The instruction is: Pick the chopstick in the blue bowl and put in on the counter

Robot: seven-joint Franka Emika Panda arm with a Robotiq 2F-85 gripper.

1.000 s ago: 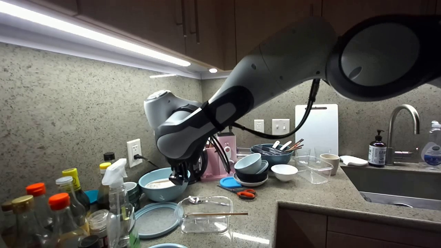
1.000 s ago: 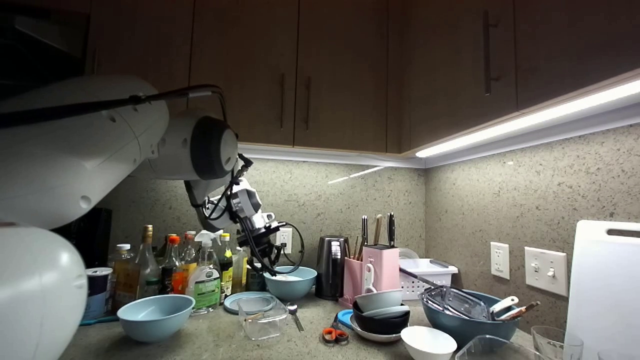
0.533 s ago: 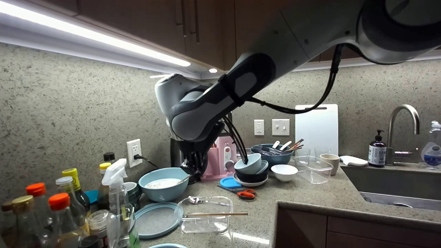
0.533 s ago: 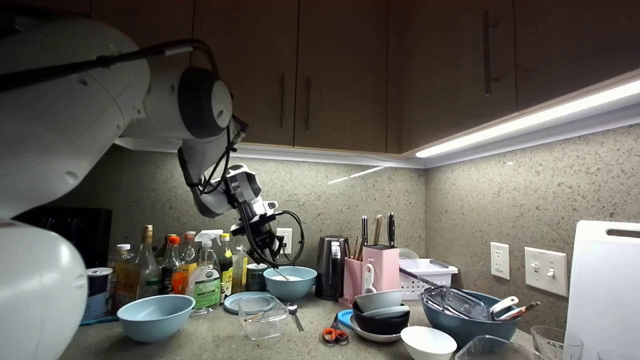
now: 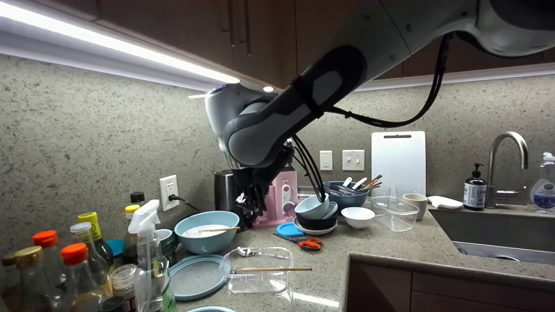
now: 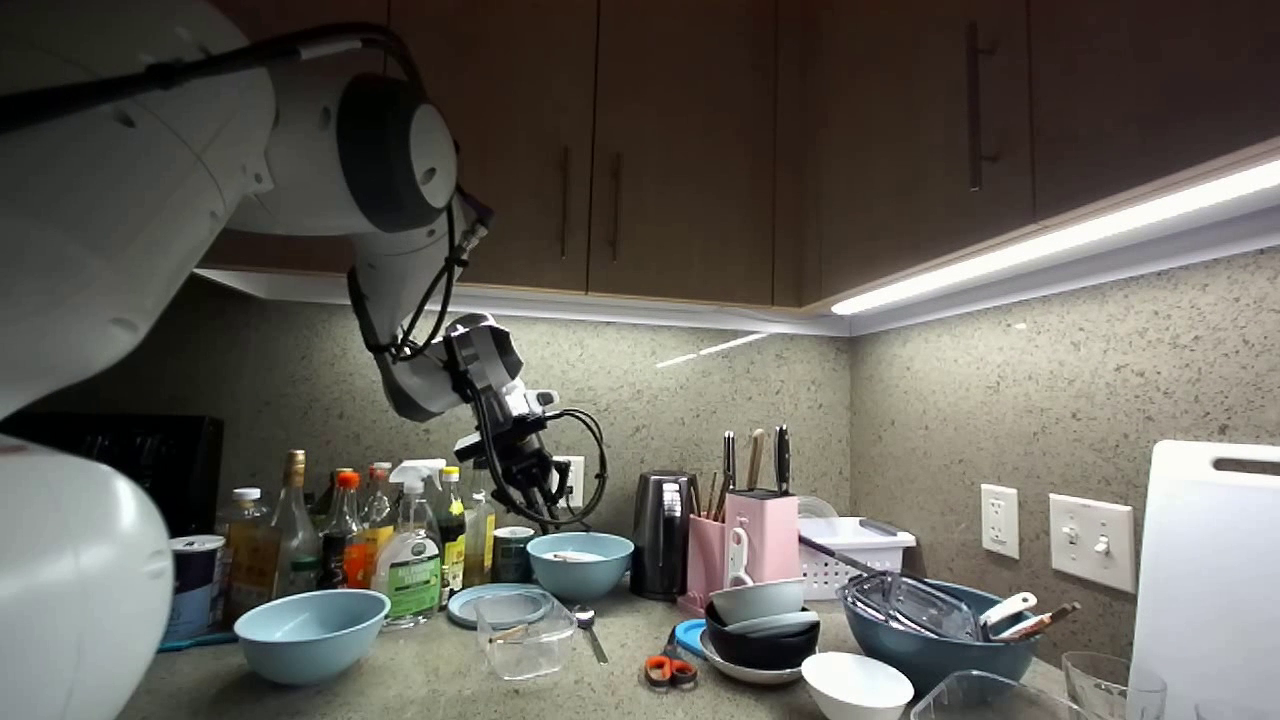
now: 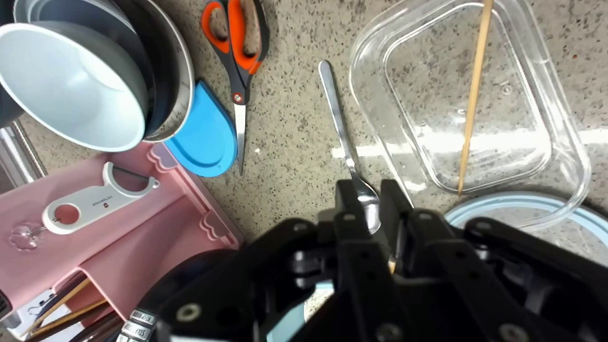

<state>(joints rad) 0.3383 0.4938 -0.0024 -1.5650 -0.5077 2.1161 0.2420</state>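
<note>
the chopstick point(image 5: 220, 229) in the blue bowl point(image 5: 208, 245) lies lower than the gripper point(image 7: 369, 191).

- Grey-beige speckled counter point(image 5: 325, 260)
- In an exterior view, left: spray bottle point(image 5: 147, 255); farther back, blue bowl point(image 5: 210, 245)
- Near middle: clear container point(image 5: 256, 284), spoon point(image 7: 335, 107) just beyond
- Farther: scissors point(image 5: 309, 244)
- Far right: beige cup point(image 5: 415, 205)
</note>
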